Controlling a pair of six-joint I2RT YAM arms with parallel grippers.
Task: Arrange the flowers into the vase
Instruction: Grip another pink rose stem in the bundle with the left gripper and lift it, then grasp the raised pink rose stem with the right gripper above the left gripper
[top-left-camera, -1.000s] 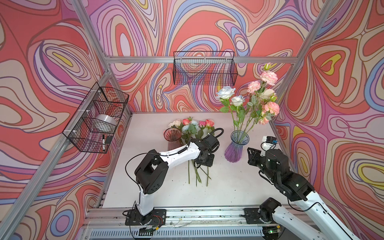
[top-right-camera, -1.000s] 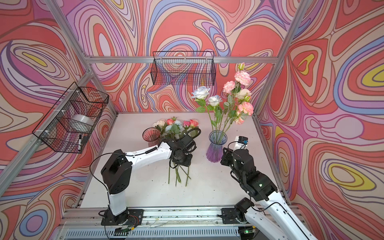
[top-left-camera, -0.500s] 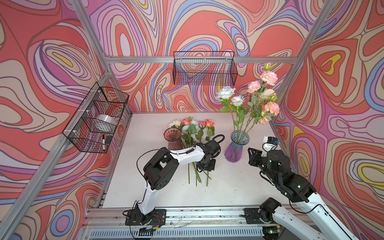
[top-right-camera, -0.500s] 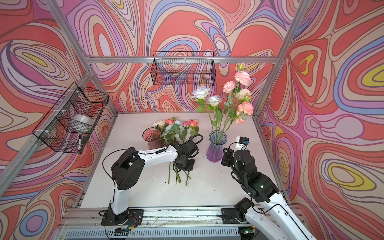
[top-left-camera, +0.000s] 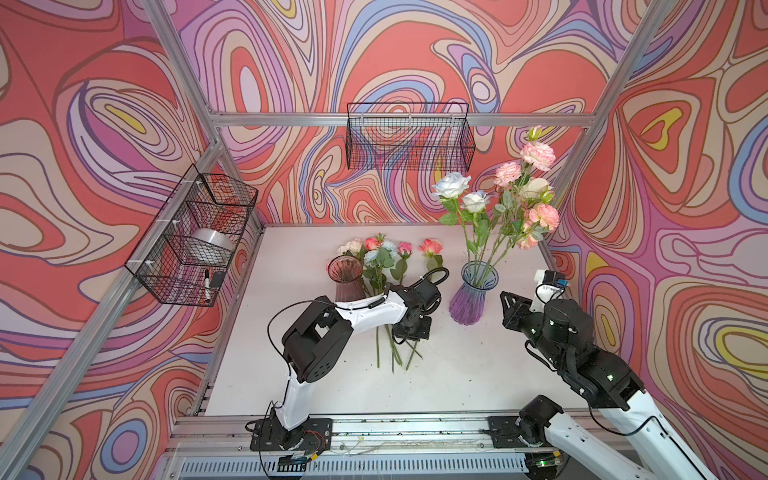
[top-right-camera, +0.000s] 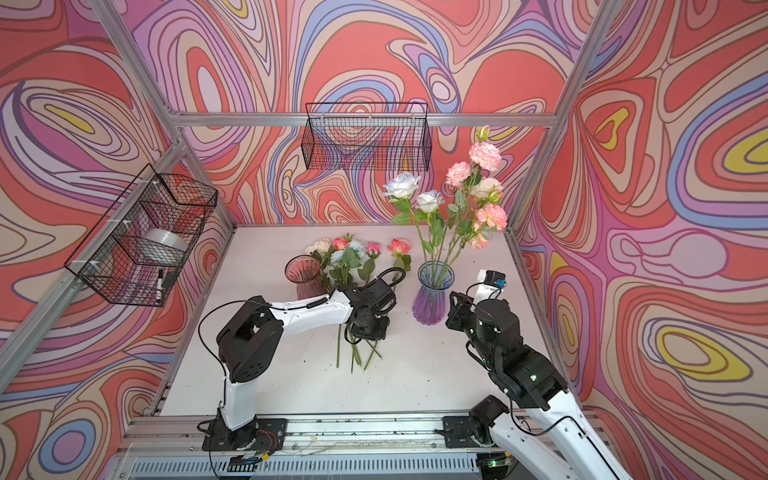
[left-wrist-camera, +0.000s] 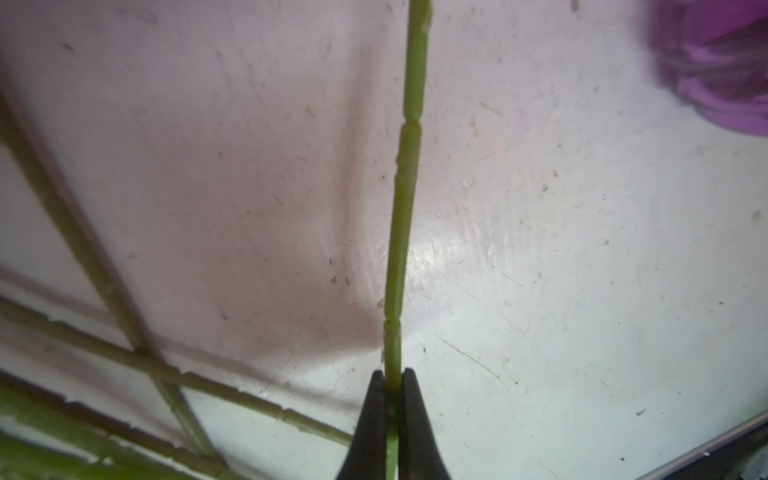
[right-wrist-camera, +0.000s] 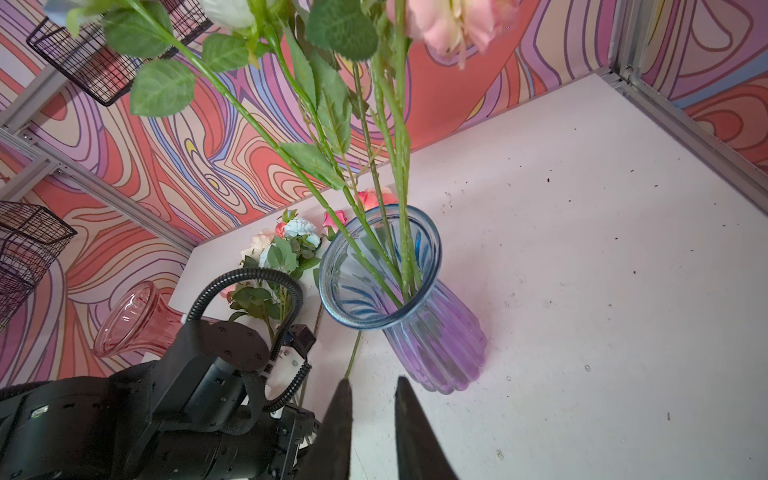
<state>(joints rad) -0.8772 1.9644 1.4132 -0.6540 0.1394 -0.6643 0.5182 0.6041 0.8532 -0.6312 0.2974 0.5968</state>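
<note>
surface (top-left-camera: 478, 374): seen white, speckled | flowers (top-left-camera: 380, 259): laid flat, stems crossed | pink vase (top-left-camera: 345, 282): stood beside blooms | purple vase (top-left-camera: 471, 301): stood apart

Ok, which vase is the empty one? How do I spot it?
Look at the white table, beside the flowers lying flat. The pink glass vase stands there. Unlike the purple vase, it holds no stems.

The purple vase (right-wrist-camera: 440, 349) is glossy ribbed glass, the pink vase (right-wrist-camera: 133, 320) clear glass too. The white tabletop (left-wrist-camera: 540, 291) looks smooth, faintly shiny, scuffed and speckled. The green stem (left-wrist-camera: 409, 166) looks like ridged plastic. The baskets (top-left-camera: 409, 137) are black wire.
</note>
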